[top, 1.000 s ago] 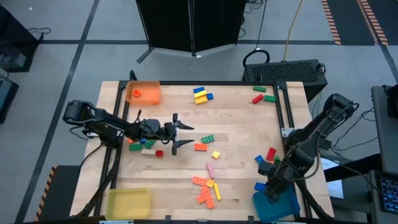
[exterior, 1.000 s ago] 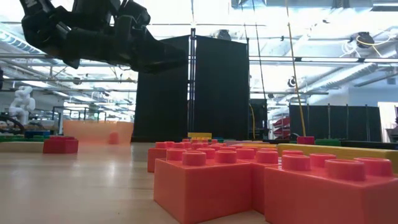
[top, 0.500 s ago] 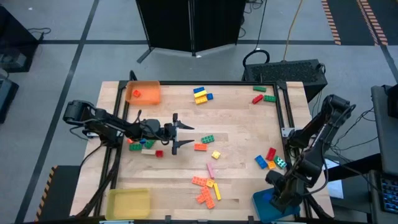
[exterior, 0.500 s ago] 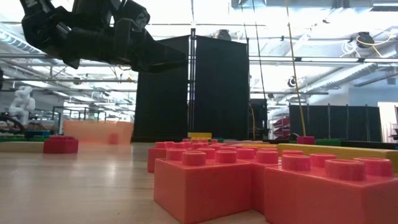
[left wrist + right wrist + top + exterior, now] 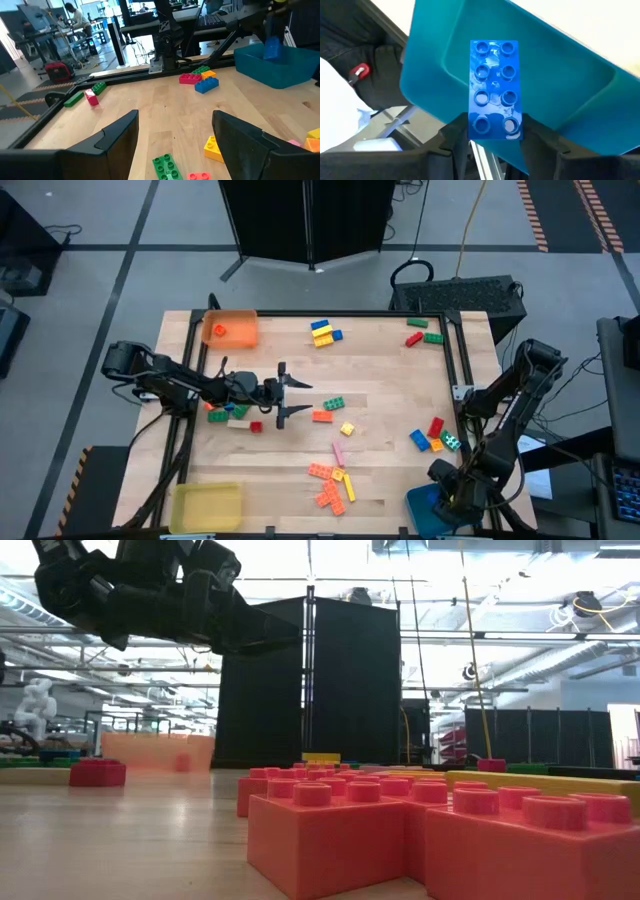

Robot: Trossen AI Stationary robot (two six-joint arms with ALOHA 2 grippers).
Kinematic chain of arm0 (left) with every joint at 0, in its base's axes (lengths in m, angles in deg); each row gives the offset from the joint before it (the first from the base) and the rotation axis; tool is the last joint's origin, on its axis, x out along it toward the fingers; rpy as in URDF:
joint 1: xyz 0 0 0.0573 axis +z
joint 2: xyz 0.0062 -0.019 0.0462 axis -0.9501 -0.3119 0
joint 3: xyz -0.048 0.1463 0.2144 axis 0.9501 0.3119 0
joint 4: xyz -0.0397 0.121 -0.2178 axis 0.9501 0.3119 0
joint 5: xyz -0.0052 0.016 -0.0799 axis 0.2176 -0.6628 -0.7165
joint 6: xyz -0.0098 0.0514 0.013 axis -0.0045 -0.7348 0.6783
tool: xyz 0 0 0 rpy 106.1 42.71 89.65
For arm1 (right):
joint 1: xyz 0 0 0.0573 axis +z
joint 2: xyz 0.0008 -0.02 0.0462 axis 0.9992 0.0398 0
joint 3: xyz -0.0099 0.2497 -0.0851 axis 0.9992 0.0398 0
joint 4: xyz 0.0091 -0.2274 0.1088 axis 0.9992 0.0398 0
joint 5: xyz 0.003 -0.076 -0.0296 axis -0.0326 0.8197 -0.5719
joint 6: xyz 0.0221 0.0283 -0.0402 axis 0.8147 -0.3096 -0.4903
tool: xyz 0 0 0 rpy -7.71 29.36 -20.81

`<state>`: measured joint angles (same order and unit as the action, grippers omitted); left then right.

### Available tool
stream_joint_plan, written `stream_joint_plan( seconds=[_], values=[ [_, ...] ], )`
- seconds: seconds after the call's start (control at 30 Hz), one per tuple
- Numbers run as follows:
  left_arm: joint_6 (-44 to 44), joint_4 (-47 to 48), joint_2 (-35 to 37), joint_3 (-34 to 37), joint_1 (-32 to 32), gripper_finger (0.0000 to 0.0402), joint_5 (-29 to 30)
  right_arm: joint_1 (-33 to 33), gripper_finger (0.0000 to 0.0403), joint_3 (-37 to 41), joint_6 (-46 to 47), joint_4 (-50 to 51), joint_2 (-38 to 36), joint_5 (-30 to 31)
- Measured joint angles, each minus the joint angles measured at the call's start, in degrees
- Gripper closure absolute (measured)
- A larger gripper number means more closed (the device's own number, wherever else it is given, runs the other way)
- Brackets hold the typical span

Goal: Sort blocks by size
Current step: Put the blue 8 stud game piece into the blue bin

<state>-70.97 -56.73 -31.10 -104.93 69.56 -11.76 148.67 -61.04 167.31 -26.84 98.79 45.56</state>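
The right pincer [image 5: 494, 131] is hanging over the blue tray [image 5: 580, 95] at the bench's near right corner, its two fingers clamped on the lower end of a blue brick [image 5: 494, 87] with eight studs, which is standing up over the tray's hollow. From above, that pincer [image 5: 452, 498] is sitting right over the tray [image 5: 425, 515]. The left pincer [image 5: 292, 397] is hovering over the middle left of the bench [image 5: 390, 395], its fingers standing apart with nothing between them, pointing toward a green brick [image 5: 333, 402] and an orange brick [image 5: 321, 416] lying just beyond the tips. A small yellow brick [image 5: 347, 429] is lying near those. A cluster of orange bricks [image 5: 328, 485] with a pink bar is lying toward the near edge, and red, blue and orange bricks [image 5: 430, 435] are lying close together near the right rail. Yellow and blue bricks [image 5: 323, 332] are lying at the far edge, with red and green ones [image 5: 423, 332] in the far right corner. An orange tray [image 5: 231, 329] is sitting at the far left corner and a yellow tray [image 5: 206, 506] at the near left corner.
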Motion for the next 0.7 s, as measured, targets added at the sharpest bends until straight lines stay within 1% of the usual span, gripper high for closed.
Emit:
stream_joint_plan(
  seconds=[0.2, 0.5, 0.7],
  values=[
    [0.5, 0.3, 0.0, 0.0, -0.6, 0.0148, 0.0, 0.3, 0.0259, 0.0, 1.3, 0.0, 1.5, -0.1],
    [0.5, 0.4, 0.0, 0.0, -1.6, 0.0148, 0.0, 0.3, 0.023, 0.0, 1.9, 0.0, 2.7, -0.1],
    [0.5, 0.6, 0.0, 0.0, -1.6, 0.0148, 0.0, 0.3, 0.0219, 0.0, 2.3, 0.0, 2.7, -0.1]
  ],
)
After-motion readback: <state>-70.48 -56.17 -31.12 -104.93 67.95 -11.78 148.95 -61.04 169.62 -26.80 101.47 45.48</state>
